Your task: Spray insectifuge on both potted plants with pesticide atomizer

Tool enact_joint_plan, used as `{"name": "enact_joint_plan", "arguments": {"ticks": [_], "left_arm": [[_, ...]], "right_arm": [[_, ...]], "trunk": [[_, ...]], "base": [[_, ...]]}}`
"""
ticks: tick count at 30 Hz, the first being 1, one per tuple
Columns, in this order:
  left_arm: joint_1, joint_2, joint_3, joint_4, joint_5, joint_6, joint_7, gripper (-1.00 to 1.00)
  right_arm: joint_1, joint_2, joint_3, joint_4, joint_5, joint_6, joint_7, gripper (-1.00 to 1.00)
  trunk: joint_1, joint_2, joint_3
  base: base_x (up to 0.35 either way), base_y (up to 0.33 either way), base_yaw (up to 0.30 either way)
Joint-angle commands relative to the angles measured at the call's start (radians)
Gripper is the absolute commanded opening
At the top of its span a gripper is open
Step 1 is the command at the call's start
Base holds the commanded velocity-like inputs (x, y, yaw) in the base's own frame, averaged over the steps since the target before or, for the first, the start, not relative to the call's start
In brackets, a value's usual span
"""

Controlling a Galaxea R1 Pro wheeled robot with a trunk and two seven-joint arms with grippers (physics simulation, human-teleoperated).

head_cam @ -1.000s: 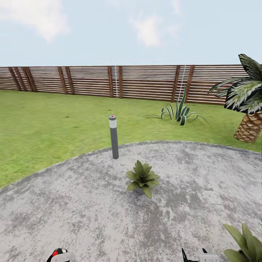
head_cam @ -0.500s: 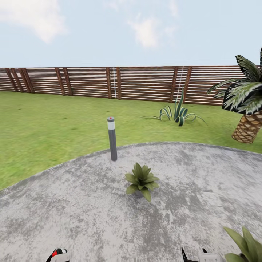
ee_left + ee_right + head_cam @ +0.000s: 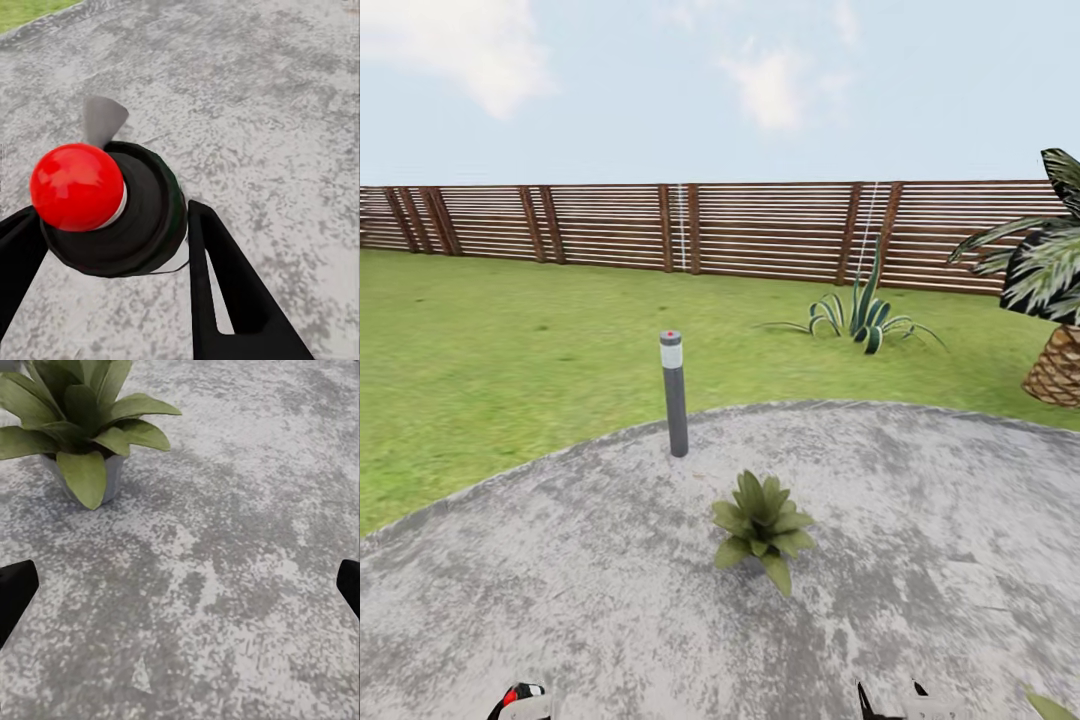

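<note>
Left wrist view has the pesticide atomizer (image 3: 112,210) clamped between the left gripper (image 3: 105,240) fingers, red tip facing the camera, over the stone patio (image 3: 262,97). Head view shows one potted plant (image 3: 762,528) mid-patio, near a grey bollard lamp (image 3: 674,393). Right gripper (image 3: 180,592) is spread wide and empty, the same potted plant (image 3: 79,427) ahead of it.

palm tree (image 3: 1050,290) cropped at edge, second potted plant (image 3: 1052,706) mostly cropped

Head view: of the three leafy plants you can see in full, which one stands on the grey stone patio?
The low green rosette in front of the bollard lamp; the striped agave and palm grow on the lawn.
</note>
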Motion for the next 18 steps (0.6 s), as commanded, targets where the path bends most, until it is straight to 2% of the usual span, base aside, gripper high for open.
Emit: {"name": "enact_joint_plan", "arguments": {"ticks": [1,18], "left_arm": [[-0.001,0.000,0.002,0.001,-0.004,-0.003,0.003,-1.00],[-0.001,0.000,0.002,0.001,-0.003,-0.003,0.003,-1.00]], "right_arm": [[0.000,0.000,-0.005,0.001,0.005,-0.003,0.000,1.00],[0.000,0.000,-0.005,0.001,0.005,-0.003,0.000,1.00]], "trunk": [[0.000,0.000,-0.001],[0.000,0.000,-0.001]], "base": [[0.336,0.000,0.211],[0.336,0.000,0.272]]}}
